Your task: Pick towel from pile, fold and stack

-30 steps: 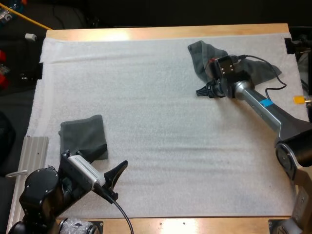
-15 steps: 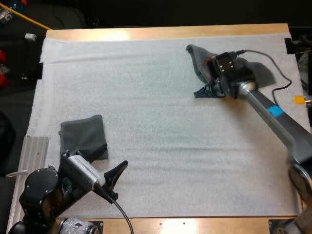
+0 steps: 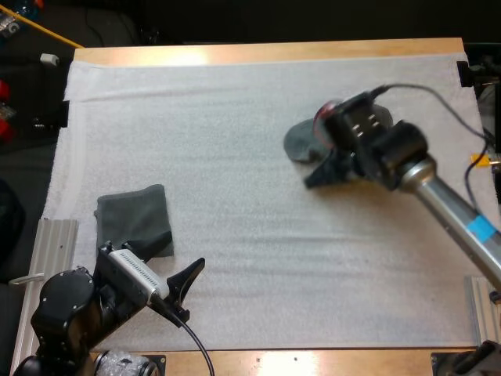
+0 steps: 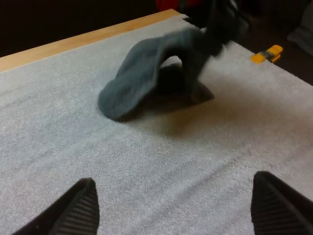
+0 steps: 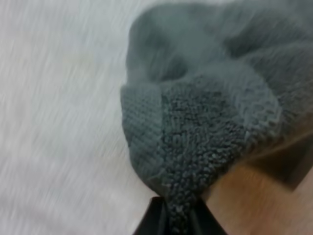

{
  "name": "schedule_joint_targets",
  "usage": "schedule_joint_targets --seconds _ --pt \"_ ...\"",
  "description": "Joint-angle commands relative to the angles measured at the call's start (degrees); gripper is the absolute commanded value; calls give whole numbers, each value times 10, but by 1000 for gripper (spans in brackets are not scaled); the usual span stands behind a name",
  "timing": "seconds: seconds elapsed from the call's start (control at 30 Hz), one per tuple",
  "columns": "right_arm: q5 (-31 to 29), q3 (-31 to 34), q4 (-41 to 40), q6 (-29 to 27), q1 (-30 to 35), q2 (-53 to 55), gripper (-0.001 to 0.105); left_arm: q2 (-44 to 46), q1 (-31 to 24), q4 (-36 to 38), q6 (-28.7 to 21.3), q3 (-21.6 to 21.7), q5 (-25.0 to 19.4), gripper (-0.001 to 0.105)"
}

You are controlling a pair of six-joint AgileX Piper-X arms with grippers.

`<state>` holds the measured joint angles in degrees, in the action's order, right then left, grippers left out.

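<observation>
Crumpled towel [image 3: 300, 139]: pinched at one edge and lifted, hanging over the right half of the white mat [image 3: 235, 110], nearer the table's [image 3: 266, 50] far edge than its near one. In the left wrist view it arched down from the grip, with its free end low over a shadow on the mat. Could not tell whether that end touched.

Right gripper [image 5: 177, 218]: jaws clamped on a thin bunch of towel edge, cloth pressed from both sides. The grip took in little fabric.

Folded towel [image 3: 135, 221]: lay flat near the mat's left edge, toward the near-left corner, well apart from the lifted one.

Left gripper [image 3: 185, 283]: parked at the near-left of the mat just beside the folded towel, its fingers [image 4: 80, 210] standing wide apart with nothing between them.

Step in hand (judgement): carrying the picked towel to open mat for spreading. To do it well:
- keep the pinch firm, since a small bite could slip if the arm swings;
- set the trailing end down first and draw the cloth out flat towards the middle of the mat;
- bring the left gripper to a second corner so both arms can tension an edge before folding;
- leave room beside the folded towel for stacking.
</observation>
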<state>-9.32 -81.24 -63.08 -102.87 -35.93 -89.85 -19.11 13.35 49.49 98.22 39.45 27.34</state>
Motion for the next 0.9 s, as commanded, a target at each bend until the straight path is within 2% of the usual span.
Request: schedule_joint_targets --seconds 0.0,0.13,0.4,0.5,0.67,0.73,0.87 --pt "6 0 -21 1 -16 3 0 -2 2 -3 4 4 3 63" --pt "29 17 -26 19 -78 3 0 -2 2 -2 4 4 3 63" --pt "72 31 44 54 -179 -1 1 -2 2 -1 4 4 3 63" --pt "72 31 57 64 -201 -1 18 -2 2 -1 4 4 3 63" --pt "70 31 49 105 -204 -1 78 -2 2 -1 4 4 3 63" --pt "64 31 39 106 -204 1 79 -2 2 -1 4 4 3 63" --pt "14 31 -2 106 -203 9 71 -2 2 -1 4 4 3 63"
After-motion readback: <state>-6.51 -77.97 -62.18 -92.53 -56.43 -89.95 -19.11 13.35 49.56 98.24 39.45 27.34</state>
